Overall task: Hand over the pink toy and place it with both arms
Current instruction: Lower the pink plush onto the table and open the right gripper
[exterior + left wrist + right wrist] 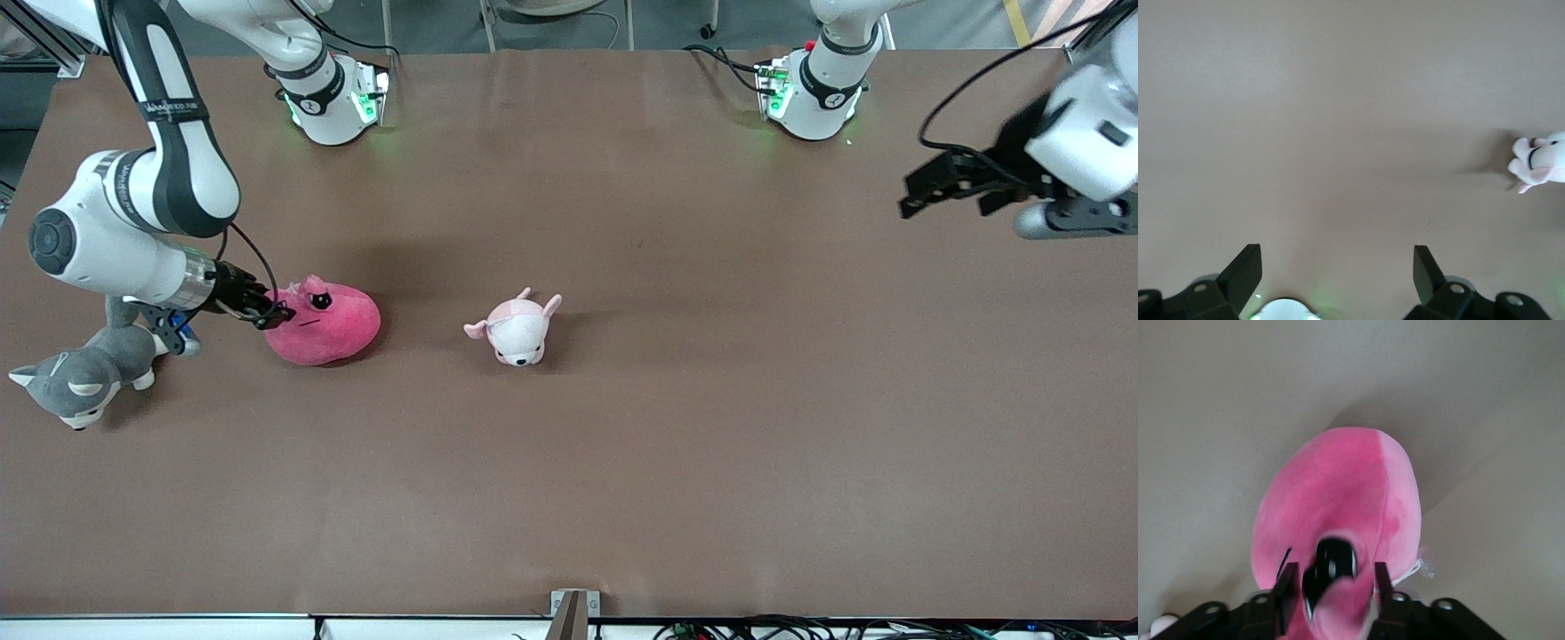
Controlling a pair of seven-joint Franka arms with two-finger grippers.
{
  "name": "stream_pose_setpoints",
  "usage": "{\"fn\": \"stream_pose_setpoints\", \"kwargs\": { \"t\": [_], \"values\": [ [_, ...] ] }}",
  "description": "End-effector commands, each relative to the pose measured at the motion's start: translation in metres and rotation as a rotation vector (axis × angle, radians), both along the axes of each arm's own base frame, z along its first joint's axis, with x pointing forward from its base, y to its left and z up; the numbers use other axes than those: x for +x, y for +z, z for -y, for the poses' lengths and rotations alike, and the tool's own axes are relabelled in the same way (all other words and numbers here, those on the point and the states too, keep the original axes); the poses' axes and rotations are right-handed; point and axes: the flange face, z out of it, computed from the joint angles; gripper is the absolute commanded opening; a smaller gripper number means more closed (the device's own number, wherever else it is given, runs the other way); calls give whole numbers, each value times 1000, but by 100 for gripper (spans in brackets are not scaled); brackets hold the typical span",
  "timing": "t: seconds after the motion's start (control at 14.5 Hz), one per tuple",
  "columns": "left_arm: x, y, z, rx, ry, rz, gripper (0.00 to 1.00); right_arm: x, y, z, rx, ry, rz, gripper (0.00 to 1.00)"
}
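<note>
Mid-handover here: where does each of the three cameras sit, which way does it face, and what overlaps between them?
Front view: high across the table, facing both bases; shows the right gripper at the pink toy, the left gripper raised over the left arm's end, and the grey dog plush.
Left wrist view: looks down past its open fingers at bare table and the pale pink plush.
Right wrist view: looks down at the toy between its fingers.
Shared: front and left wrist views both show the pale plush.

Even overhead light, soft shadows; left gripper (944,189) motion-blurred, wrist foregrounds soft.
</note>
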Motion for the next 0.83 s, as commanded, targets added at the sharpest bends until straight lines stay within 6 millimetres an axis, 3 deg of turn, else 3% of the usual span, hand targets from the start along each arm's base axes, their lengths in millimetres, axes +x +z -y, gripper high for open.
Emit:
{"fn": "stream_pose_setpoints", "kwargs": {
  "t": [0.0, 0.14, 0.48, 0.62, 0.76],
  "values": [
    [-8, 0, -45, 26, -15, 1, 100, 24, 41, 0, 16, 131, 93, 100],
    [-3, -8, -72, 17, -23, -4, 100, 39, 75, 5, -16, 293, 158, 100],
    [2, -11, -95, 72, -12, 18, 100, 70, 158, 16, -186, 750, 236, 100],
    [2, -11, -98, 81, -58, 22, 100, 71, 180, 36, -179, 809, 228, 100],
    [3, -13, -97, 77, -60, 18, 100, 67, 197, 39, -156, 802, 195, 100]
  ]
}}
